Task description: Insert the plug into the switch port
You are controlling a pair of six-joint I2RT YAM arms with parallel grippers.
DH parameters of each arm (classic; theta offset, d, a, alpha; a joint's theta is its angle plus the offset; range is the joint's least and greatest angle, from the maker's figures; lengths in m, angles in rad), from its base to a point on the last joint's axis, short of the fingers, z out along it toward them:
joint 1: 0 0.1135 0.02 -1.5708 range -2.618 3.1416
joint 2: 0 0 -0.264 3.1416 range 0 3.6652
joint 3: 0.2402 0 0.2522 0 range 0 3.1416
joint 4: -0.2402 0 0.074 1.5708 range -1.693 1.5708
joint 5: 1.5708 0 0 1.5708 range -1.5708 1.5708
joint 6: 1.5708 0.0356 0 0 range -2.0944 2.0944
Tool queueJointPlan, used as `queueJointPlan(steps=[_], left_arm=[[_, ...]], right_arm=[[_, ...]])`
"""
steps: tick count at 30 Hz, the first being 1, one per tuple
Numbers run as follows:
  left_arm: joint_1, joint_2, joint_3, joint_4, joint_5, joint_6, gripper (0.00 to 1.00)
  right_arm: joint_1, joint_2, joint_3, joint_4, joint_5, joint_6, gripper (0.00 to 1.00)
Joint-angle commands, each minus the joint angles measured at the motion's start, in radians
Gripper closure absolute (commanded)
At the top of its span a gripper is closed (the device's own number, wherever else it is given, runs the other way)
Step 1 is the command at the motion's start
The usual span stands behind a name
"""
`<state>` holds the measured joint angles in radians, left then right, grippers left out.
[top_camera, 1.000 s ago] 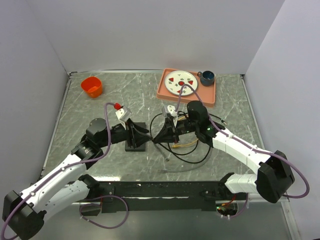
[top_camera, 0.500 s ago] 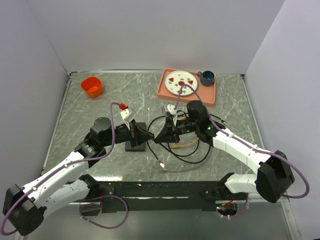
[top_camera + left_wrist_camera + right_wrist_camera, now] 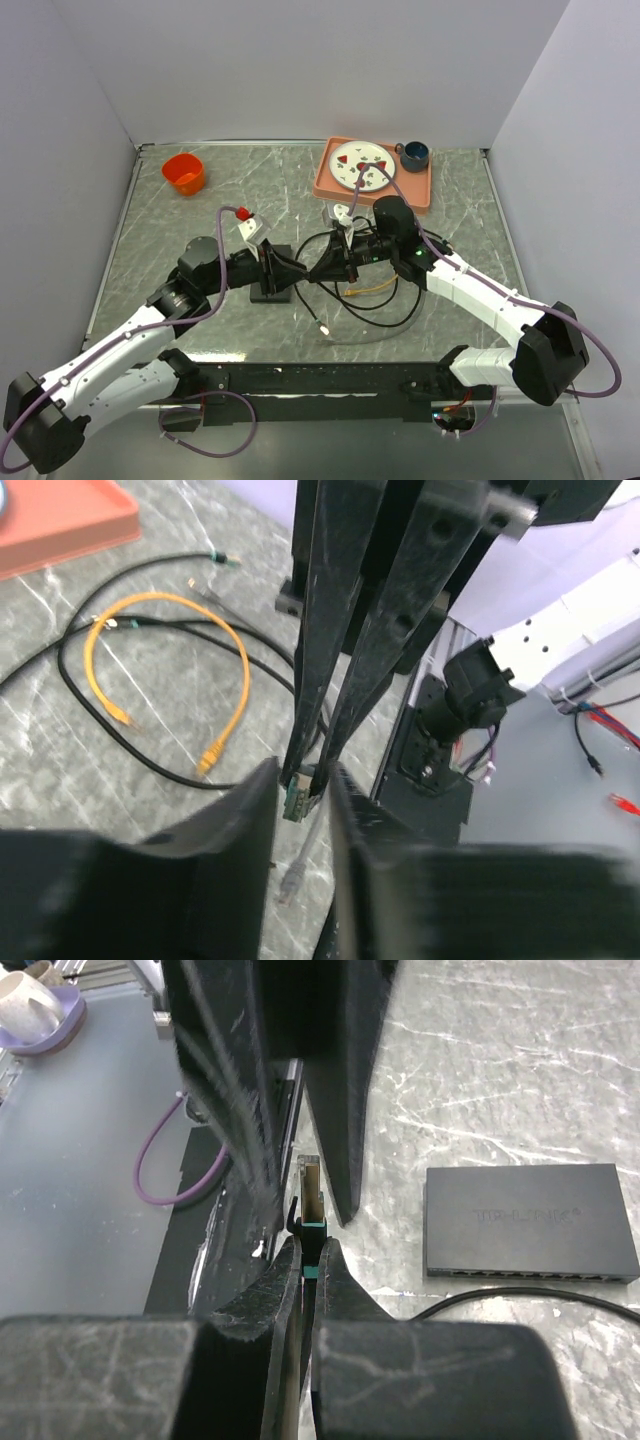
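Observation:
The switch is a flat black box (image 3: 530,1220) lying on the table, with its ports (image 3: 530,1272) in a row along one long side. In the top view it (image 3: 262,292) lies partly under my left gripper (image 3: 297,275). My right gripper (image 3: 310,1245) is shut on the plug (image 3: 312,1195), which has a clear tip and a green boot. It holds the plug off the table, right of the switch. My left gripper (image 3: 300,772) is open, tip to tip with the right gripper (image 3: 313,273), and the plug (image 3: 297,795) shows in the gap between its fingers.
Black cables and an orange cable (image 3: 225,670) lie looped right of the switch. A loose grey plug (image 3: 325,328) lies nearer the front. A salmon tray (image 3: 330,185) with a plate and a cup stands at the back. An orange cup (image 3: 184,173) stands at the back left.
My left gripper has stayed about where it was, at the right gripper's tips. The right gripper has stayed about where it was, still holding the plug. The loose grey cable end has shifted slightly.

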<state>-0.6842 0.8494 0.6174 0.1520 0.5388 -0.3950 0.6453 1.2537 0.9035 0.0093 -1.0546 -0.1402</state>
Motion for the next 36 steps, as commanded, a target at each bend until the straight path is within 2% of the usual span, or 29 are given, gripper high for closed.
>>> queueJointPlan(steps=[1, 2, 4, 5, 13, 15, 17, 21, 22, 23, 24, 25, 26, 28, 33, 36], left_arm=[[-0.003, -0.038, 0.005, 0.073, -0.042, -0.017, 0.82], [-0.003, -0.042, 0.002, 0.087, -0.060, -0.030, 0.99], [-0.003, -0.049, -0.005, 0.121, -0.080, -0.068, 0.99], [-0.003, -0.046, -0.002, 0.124, -0.094, -0.077, 0.99], [-0.006, 0.002, 0.018, 0.127, -0.040, -0.081, 0.99], [-0.006, 0.004, 0.016, 0.121, -0.034, -0.073, 0.82], [-0.006, -0.001, 0.013, 0.115, -0.028, -0.065, 0.78], [-0.006, -0.019, 0.007, 0.113, -0.027, -0.059, 0.78], [-0.006, -0.023, 0.005, 0.110, -0.031, -0.061, 0.76], [-0.006, -0.024, 0.005, 0.107, -0.025, -0.058, 0.68], [-0.006, -0.026, 0.005, 0.106, -0.023, -0.056, 0.68], [-0.006, -0.027, 0.007, 0.101, -0.022, -0.057, 0.69], [-0.005, -0.027, 0.007, 0.101, -0.019, -0.058, 0.76], [-0.006, -0.026, 0.008, 0.097, -0.022, -0.059, 0.96], [-0.006, -0.032, 0.001, 0.107, -0.034, -0.073, 0.99], [-0.008, -0.035, 0.001, 0.112, -0.054, -0.087, 0.99]], right_arm=[[0.001, -0.007, 0.055, -0.031, 0.007, -0.030, 1.00], [0.001, -0.001, 0.058, -0.040, 0.019, -0.035, 1.00], [0.001, 0.000, 0.061, -0.057, 0.048, -0.035, 1.00], [0.002, -0.005, 0.060, -0.058, 0.071, -0.032, 0.95], [0.002, -0.043, 0.029, -0.029, 0.096, -0.015, 1.00], [0.004, -0.046, 0.029, -0.028, 0.096, -0.013, 1.00], [0.001, -0.048, 0.031, -0.031, 0.091, -0.015, 1.00], [0.002, -0.045, 0.038, -0.042, 0.093, -0.021, 1.00], [0.001, -0.046, 0.040, -0.042, 0.091, -0.021, 1.00], [0.002, -0.045, 0.041, -0.042, 0.091, -0.019, 1.00], [0.002, -0.043, 0.043, -0.039, 0.090, -0.016, 1.00], [0.002, -0.043, 0.043, -0.040, 0.088, -0.016, 1.00], [0.001, -0.042, 0.043, -0.037, 0.090, -0.013, 1.00], [0.001, -0.042, 0.041, -0.035, 0.091, -0.010, 1.00], [0.001, -0.043, 0.040, -0.028, 0.090, 0.001, 1.00], [0.001, -0.048, 0.035, -0.012, 0.082, 0.013, 0.94]])
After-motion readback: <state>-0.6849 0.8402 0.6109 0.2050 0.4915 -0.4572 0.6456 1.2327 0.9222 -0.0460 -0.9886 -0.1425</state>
